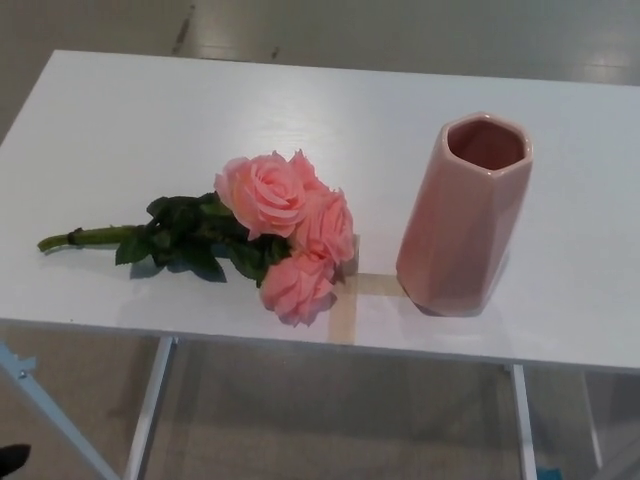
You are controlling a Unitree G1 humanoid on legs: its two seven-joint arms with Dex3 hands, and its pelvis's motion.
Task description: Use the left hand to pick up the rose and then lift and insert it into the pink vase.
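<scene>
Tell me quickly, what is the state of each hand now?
Left hand: only its tip in view, state cannot be told.
Right hand: not in view, state cannot be told.

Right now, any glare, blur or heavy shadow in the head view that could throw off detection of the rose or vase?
Head view: sharp enough, mild softness only; soft sheen on the white table, no blown-out glare; the rose and the pink vase cast faint shadows toward the near edge; the vase's glaze shows gentle highlights; only the left hand's tip is in frame.
</scene>
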